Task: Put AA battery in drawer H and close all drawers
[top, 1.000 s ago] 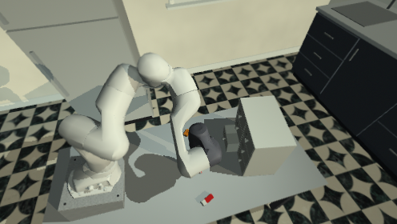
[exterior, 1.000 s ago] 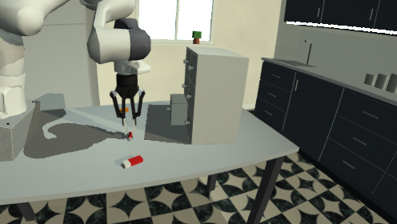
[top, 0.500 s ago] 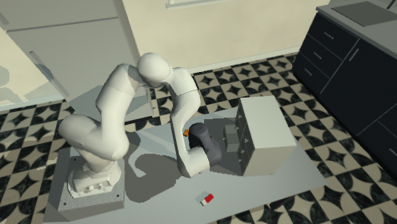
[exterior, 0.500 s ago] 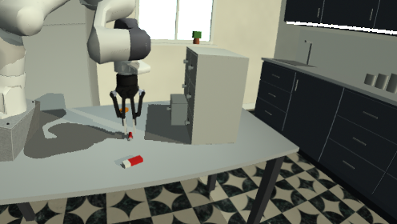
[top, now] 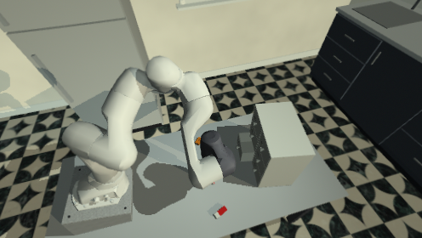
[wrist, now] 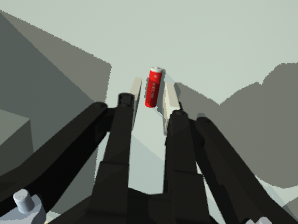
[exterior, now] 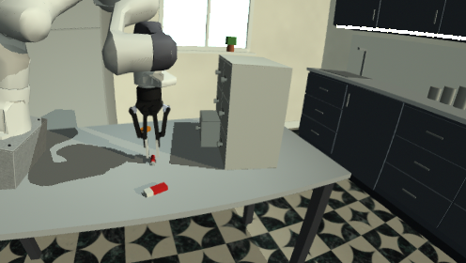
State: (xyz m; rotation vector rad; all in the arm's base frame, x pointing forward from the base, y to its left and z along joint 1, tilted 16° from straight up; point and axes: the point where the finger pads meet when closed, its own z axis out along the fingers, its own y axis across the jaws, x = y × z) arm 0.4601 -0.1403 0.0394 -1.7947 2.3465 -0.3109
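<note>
Right now the gripper (exterior: 152, 151) (wrist: 152, 91) is pointing down, with its fingers a little bit spread and pinching nothing. The red AA battery (top: 213, 183) (exterior: 153, 160) (wrist: 153, 87) is lying on the table (top: 170, 225) (exterior: 94, 207) (wrist: 225, 40), low between the fingertips, with a thin gap showing on each side in the wrist view.

The battery is round, so it could be rolling or spinning away if one finger bumps it first. If the tips are closing too high, they could be slipping off its top. Going too low could mean poking the table.

To the right, the chest (top: 285, 132) (exterior: 256, 113) is standing with one drawer (top: 245, 144) (exterior: 209, 129) (wrist: 12, 135) sticking out on the side facing the gripper. I cannot read its letter. That drawer is loose, so a knock from the arm could be making it droop or fall out.

On the near side, a red and white block (top: 219, 211) (exterior: 156, 190) is lying apart from the battery. Farther back, an orange thing (top: 197, 140) (exterior: 148, 129) is sitting behind the fingers, so a low swing that way could be hitting it.

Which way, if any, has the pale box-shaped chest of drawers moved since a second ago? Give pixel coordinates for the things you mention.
No, the pale box-shaped chest of drawers (top: 287, 132) (exterior: 256, 117) hasn't visibly moved; it keeps its place against the table's edge (top: 346, 193) (exterior: 349, 175).
</note>
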